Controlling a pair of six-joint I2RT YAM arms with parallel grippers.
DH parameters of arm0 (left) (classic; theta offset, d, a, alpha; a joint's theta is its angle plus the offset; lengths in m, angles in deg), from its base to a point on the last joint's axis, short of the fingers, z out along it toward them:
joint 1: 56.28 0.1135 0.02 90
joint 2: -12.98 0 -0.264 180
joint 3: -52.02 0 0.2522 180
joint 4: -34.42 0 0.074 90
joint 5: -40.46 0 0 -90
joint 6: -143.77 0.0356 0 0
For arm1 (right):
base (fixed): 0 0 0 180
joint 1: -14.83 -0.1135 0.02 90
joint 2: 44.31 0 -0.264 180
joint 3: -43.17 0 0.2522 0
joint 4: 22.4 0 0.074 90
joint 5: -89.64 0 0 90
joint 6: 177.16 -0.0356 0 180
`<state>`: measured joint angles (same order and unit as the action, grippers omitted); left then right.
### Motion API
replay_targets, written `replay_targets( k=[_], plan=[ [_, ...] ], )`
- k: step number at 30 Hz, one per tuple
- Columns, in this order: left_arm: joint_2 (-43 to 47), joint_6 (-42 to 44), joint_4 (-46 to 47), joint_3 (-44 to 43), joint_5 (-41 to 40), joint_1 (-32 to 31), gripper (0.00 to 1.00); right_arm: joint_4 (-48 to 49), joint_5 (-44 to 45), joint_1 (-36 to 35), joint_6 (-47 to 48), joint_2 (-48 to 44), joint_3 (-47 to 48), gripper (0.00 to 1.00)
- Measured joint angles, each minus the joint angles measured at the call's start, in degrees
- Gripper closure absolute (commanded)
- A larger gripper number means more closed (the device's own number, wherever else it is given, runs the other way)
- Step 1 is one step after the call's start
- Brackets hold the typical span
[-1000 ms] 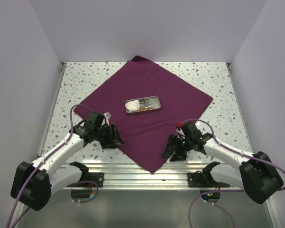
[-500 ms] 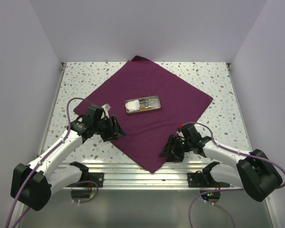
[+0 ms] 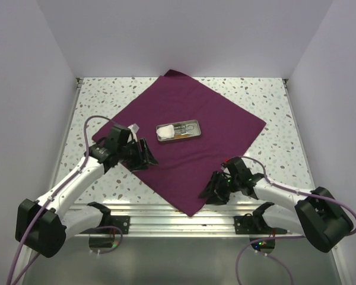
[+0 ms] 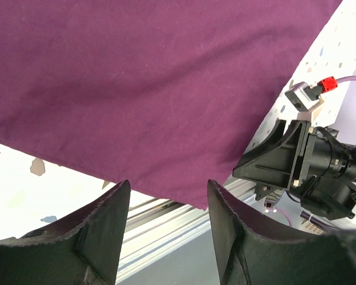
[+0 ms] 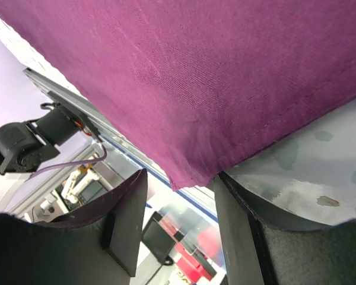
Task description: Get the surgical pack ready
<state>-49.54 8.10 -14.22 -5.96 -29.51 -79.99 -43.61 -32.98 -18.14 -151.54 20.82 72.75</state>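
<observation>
The maroon cloth lies flat as a diamond on the speckled table. On its middle stands the small metal tray holding white gauze and steel scissors. My left gripper is open and empty over the cloth's near-left edge. In the left wrist view the cloth fills the top. My right gripper is open, low at the cloth's near-right edge close to the front corner. In the right wrist view the cloth's hemmed corner hangs just in front of the open jaws.
The speckled table is walled by white panels at left, back and right. An aluminium rail runs along the near edge under the cloth's front corner. The right arm's gripper shows in the left wrist view.
My left gripper has moved away from the near edge, further over the cloth toward the tray. My right gripper has slid slightly down toward the cloth's front corner.
</observation>
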Motion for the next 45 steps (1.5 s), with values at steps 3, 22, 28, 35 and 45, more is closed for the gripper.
replay_targets(
  k=[3,22,28,35,45],
  plan=[
    [-0.8,0.3,0.0,-0.6,0.0,0.0,0.41,0.9,0.0,-0.9,-1.2,0.0,-0.4,0.48],
    [-3.0,1.9,-0.2,-3.3,0.0,0.0,0.41,8.2,2.1,-4.3,-10.2,-0.4,-4.3,0.62],
    [-3.0,2.0,-0.6,-3.7,0.0,0.0,0.41,9.8,3.1,-5.2,-10.8,0.9,-4.2,0.78],
    [-3.5,3.3,-1.5,-6.1,-0.8,0.0,0.41,5.6,4.8,-5.4,-10.6,-2.2,-1.5,0.97],
    [-5.6,8.0,-8.5,-17.2,-10.7,2.0,0.41,-5.0,4.5,-1.9,-2.4,6.3,21.2,1.00]
  ],
)
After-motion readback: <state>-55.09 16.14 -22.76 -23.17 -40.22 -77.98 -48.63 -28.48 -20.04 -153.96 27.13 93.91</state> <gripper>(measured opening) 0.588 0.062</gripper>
